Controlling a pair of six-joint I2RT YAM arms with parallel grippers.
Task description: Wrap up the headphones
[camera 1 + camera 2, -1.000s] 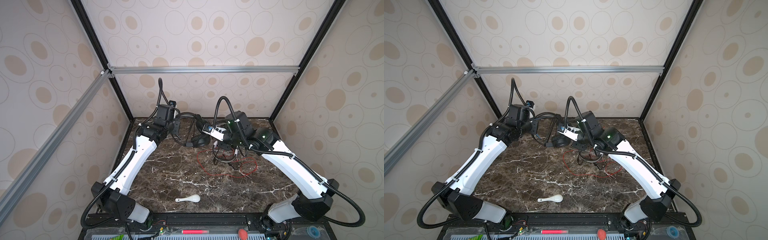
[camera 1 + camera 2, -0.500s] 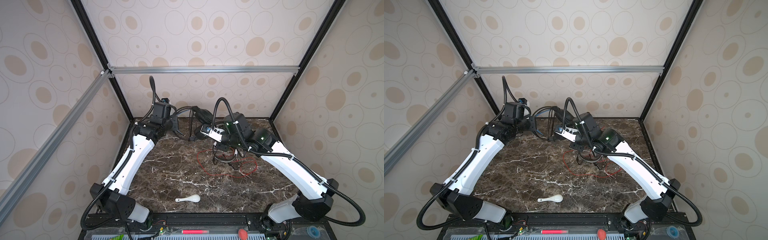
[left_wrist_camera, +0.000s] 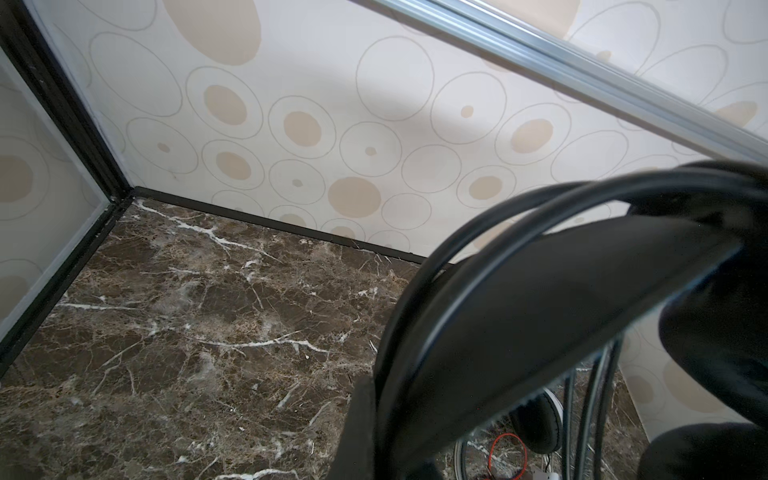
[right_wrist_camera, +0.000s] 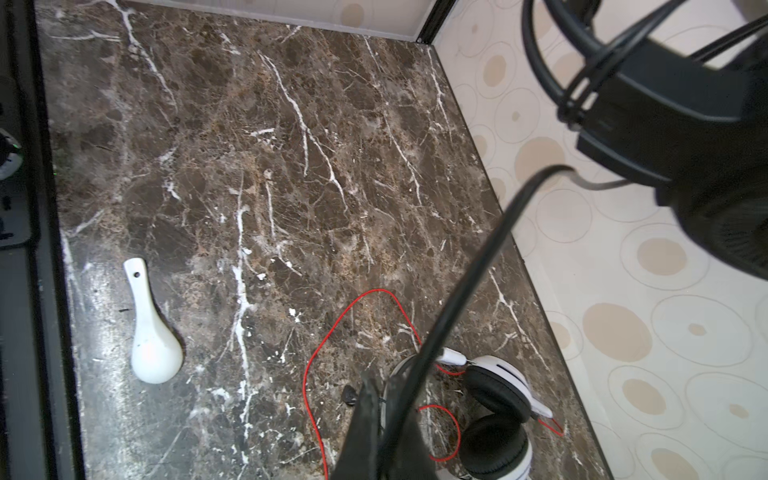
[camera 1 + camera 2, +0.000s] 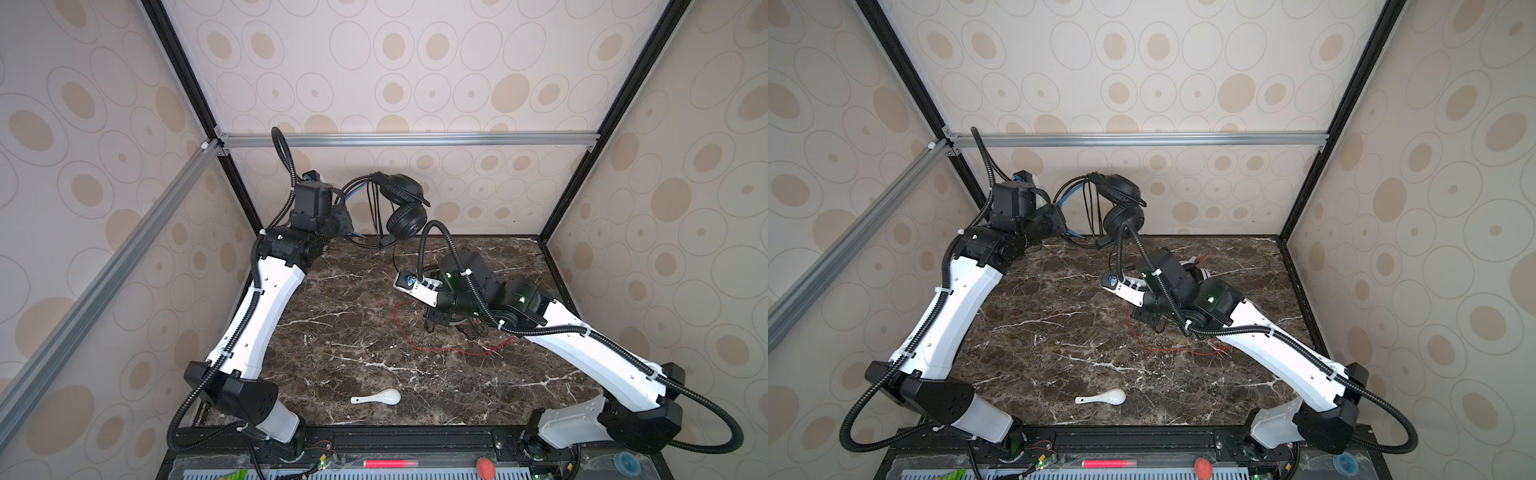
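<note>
Left gripper [image 5: 344, 216]: jaws clamped on the headband of the black over-ear headset [image 5: 405, 203], the one with the blue inner band. The headset is held high off the brown marble bench [image 5: 332, 332], close to the back wall, with its earcups hanging free beside the grip. Judged reason: it is raised so the cord can pass right round the band without catching on the bench.

Right gripper [image 4: 384, 424]: jaws closed on the thin black cord [image 4: 469, 282], low over the bench and well apart from the headset. The cord rises from the jaws to the headset in a loose arc, not taut. The right wrist view shows several strands lying across the headband. Both top views show strands stretched between its two sides. Wrapping of this set is judged partly done. How much cord remains beyond the jaws cannot be told.

White over-ear headset [image 4: 498, 399], black earpads: lying on the bench under the right arm. Its red cord [image 4: 332, 324] sprawls loose around it, so it is unwrapped.

White ceramic spoon [image 5: 378, 399]: near the front edge, well apart from both sets, not part of the job.

Next move, judged: carry the held cord up and over the band for another turn, taking up slack on the way. Risk: slack loops may slide off the band, or the black cord may snag the red one below.
</note>
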